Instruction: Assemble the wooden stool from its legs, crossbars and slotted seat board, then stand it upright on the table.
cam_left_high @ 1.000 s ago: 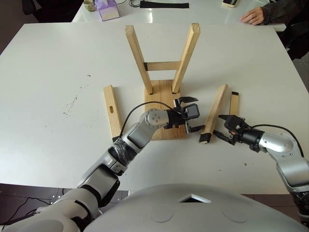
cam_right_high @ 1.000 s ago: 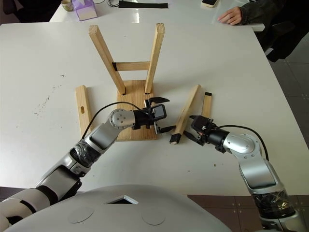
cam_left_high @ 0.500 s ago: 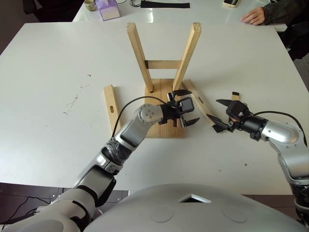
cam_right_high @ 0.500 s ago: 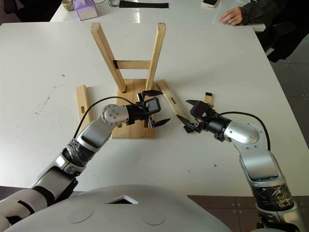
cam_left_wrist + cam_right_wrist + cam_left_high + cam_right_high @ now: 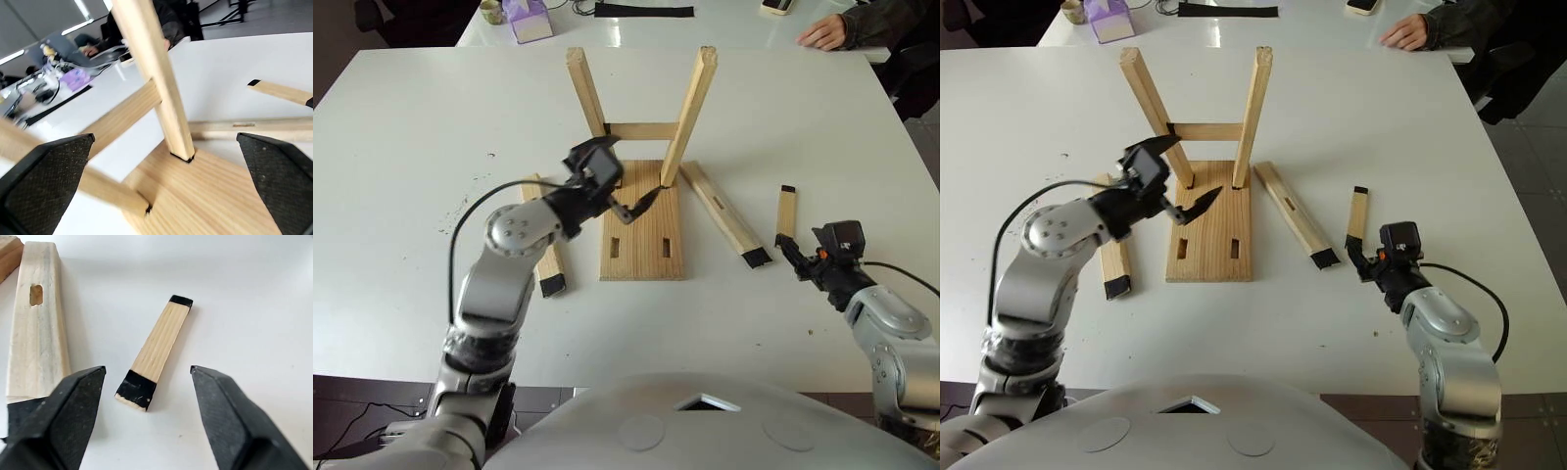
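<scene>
Near the tabletop's (image 5: 431,117) right edge, lying flat: short crossbar (image 5: 159,345), black-taped at both ends. Light, stiff, smooth wood, likely to skid if nudged. Best pinched across the narrow middle. Just short of its near end: right claw (image 5: 146,377), partly open, touching nothing. Just beside: loose leg (image 5: 722,213). Mid-tabletop: seat board (image 5: 641,240) with standing legs (image 5: 683,117) socketed. By them, left claw (image 5: 626,176), gaping, empty.

The slotted seat board (image 5: 641,235) lies flat; a left leg (image 5: 590,108) and right leg (image 5: 691,108) stand in its far slots, joined by a crossbar (image 5: 641,130); its two near slots are empty; one loose leg (image 5: 722,213) lies just right of it, another loose leg (image 5: 1116,266) to its left; a short black-tipped crossbar (image 5: 787,212) lies farther right.
</scene>
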Action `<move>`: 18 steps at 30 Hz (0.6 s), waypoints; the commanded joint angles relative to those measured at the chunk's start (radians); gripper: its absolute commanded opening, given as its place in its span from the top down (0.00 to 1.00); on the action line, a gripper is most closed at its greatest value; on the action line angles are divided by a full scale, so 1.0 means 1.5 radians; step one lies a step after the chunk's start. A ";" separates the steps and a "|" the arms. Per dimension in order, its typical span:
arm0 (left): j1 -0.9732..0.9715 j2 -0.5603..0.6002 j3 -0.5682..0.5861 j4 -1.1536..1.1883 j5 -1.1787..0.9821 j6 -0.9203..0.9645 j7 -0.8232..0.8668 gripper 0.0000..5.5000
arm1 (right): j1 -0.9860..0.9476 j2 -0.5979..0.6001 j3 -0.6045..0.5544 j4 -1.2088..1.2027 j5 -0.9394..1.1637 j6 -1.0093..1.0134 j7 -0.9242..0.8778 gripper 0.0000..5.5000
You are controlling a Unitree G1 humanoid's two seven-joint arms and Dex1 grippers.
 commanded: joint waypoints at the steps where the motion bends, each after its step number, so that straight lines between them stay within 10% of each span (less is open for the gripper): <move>1: 0.014 0.003 0.006 -0.016 -0.015 0.022 0.024 0.02 | -0.006 0.046 0.006 -0.002 -0.007 0.024 -0.053 0.41; 18: -0.036 -0.013 -0.083 0.038 -0.008 -0.012 0.083 0.02 | -0.102 0.050 0.060 0.190 -0.070 -0.105 -0.095 0.41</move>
